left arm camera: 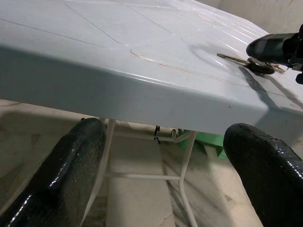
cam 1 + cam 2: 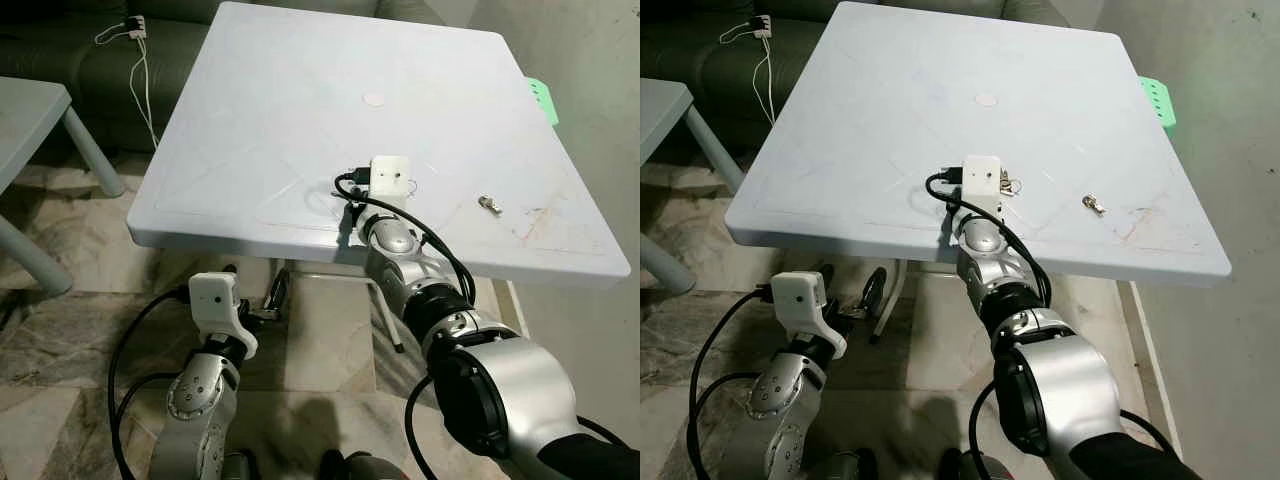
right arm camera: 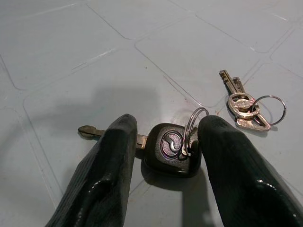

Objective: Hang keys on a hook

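right wrist view: right end effector fingers straddle black-headed key on table.

Table top open around black key; second keys near, apparently apart.

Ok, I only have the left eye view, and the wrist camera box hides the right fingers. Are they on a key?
Observer: They are around one but not closed. The right gripper is open, its fingers straddling a black-headed key that lies flat on the table.
Operator: Anything else close to it?
Observer: Yes, small silver keys on their own ring lie beyond the fingertips, apart from the black one.
Operator: And the left gripper's fingers?
Observer: The left gripper is open, below the table edge and holding nothing.
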Robot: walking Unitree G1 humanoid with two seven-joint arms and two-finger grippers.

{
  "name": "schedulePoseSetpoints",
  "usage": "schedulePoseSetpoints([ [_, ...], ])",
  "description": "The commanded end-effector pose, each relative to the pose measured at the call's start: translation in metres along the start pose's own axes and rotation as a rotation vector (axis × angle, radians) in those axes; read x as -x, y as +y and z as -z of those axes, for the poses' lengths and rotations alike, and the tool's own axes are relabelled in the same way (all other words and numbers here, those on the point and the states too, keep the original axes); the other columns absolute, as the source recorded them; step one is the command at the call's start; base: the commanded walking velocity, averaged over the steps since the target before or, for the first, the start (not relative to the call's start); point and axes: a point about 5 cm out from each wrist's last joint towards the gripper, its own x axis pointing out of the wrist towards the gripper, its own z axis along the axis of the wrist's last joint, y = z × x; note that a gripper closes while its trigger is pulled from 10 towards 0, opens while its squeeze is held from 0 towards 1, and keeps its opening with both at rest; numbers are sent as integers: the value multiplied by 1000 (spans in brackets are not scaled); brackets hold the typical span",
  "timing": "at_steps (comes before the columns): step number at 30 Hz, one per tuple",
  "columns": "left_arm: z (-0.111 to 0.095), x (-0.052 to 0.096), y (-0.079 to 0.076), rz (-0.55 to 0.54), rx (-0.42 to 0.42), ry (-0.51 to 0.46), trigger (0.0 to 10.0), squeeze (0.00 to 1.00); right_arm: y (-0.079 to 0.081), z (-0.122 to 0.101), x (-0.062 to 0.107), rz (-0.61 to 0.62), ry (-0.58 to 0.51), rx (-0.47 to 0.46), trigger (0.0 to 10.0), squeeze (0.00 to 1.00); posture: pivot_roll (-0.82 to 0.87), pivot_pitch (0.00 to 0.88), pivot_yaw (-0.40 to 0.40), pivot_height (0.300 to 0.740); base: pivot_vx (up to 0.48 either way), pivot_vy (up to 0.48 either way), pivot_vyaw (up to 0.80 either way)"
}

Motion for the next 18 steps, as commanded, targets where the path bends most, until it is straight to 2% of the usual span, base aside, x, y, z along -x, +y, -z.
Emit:
schedulePoseSetpoints([
  [1,1,2,-5,10,6,9,10000,0,-1,-1,-1,19,13,-8,8000,0,115,202,-163,740,0,0,0],
  [3,1,3,-5,8,6,9,10000,0,-1,-1,-1,22,17,-8,7647,0,116,204,-164,740,0,0,0],
  [4,1,3,-5,7,7,9,10000,0,-1,-1,-1,24,19,-7,5098,0,116,204,-164,740,0,0,0],
  [5,1,3,-5,7,7,9,10000,0,-1,-1,-1,26,21,-9,3490,0,118,205,-165,740,0,0,0],
  [6,1,3,-5,6,8,9,10000,0,-1,0,-1,29,22,-10,745,0,119,206,-166,740,0,0,0],
  [8,1,3,-5,5,8,9,10000,0,-2,0,-1,38,26,-5,706,0,120,206,-166,740,0,0,0],
  [9,1,3,-5,3,9,9,10000,0,-1,1,-1,38,32,-13,0,0,121,207,-167,740,0,0,0],
  [13,2,5,-5,-1,11,10,10000,0,-1,1,-1,38,34,-28,0,0,123,208,-170,740,0,0,0],
  [14,2,5,-5,-3,12,10,10000,0,-1,2,-1,36,41,-27,1137,0,125,208,-169,740,0,0,0],
  [18,1,5,-5,-6,14,10,10000,0,-1,2,-1,35,41,-31,824,0,126,209,-171,740,0,0,0],
])
